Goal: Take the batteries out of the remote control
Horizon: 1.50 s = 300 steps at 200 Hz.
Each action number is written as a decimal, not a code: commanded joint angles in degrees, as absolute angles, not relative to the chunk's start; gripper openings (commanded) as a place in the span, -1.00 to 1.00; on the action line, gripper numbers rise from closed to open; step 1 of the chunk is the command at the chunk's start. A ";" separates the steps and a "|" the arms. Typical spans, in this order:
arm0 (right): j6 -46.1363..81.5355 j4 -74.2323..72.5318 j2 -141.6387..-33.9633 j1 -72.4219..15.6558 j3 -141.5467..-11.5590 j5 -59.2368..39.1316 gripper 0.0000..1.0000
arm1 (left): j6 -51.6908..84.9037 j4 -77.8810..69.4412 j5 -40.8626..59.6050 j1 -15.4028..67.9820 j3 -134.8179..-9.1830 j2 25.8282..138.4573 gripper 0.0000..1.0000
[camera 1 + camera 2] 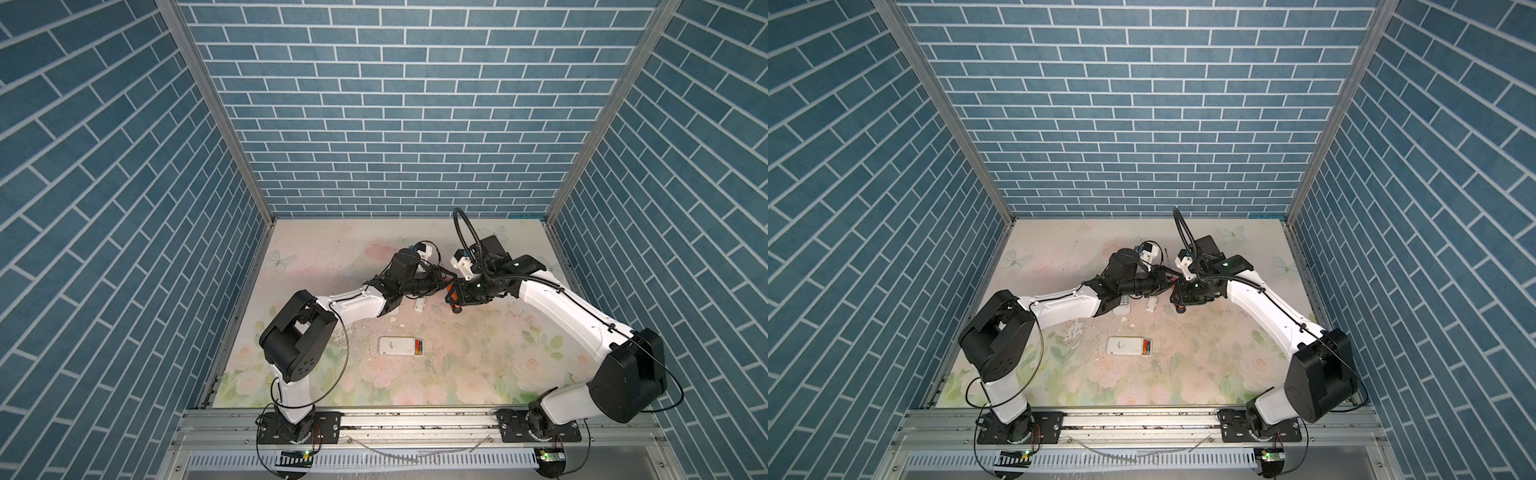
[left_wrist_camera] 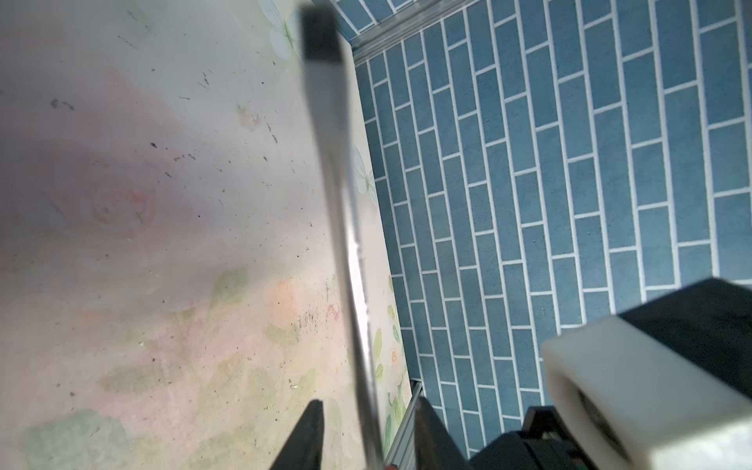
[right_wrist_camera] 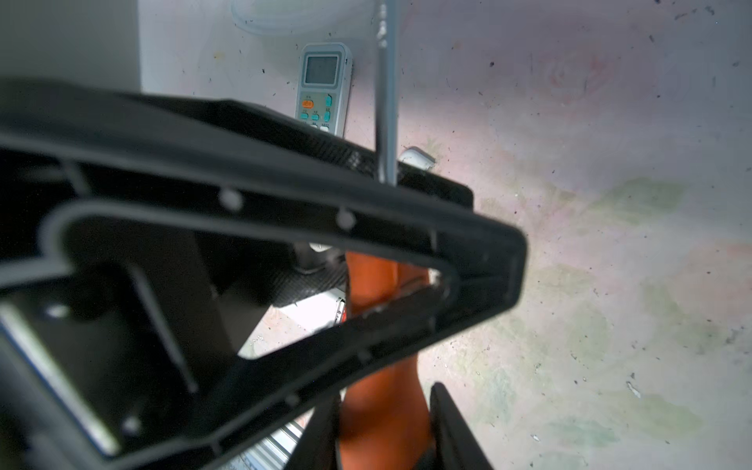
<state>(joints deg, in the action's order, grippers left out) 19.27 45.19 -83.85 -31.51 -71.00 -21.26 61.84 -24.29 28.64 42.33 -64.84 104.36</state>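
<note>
Nearest us on the table (image 1: 478, 374), a white remote (image 1: 395, 345) lies face down. The batteries (image 1: 417, 346) sit in the open bay at its three o'clock end (orange and dark bands showing). Towards one o'clock lies a small white cover (image 1: 419, 305), with a second remote (image 3: 323, 87) face up at its nine o'clock. Just beyond, we see the right gripper (image 3: 382, 394) clamped on the orange handle of a screwdriver (image 3: 384, 423). The left gripper (image 2: 368, 403) has its jaws apart around the metal shaft, with a gap on each side.
</note>
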 commanded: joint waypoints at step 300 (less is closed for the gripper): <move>36.49 -6.59 -74.01 -35.42 -58.54 -3.21 0.00 | 86.24 -44.73 24.15 36.49 -69.65 103.15 -1.00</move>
<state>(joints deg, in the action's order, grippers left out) 36.18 -3.55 -72.71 -35.31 -56.21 -3.18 85.91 -42.72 24.43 36.18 -70.37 105.75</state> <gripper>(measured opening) 0.519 0.243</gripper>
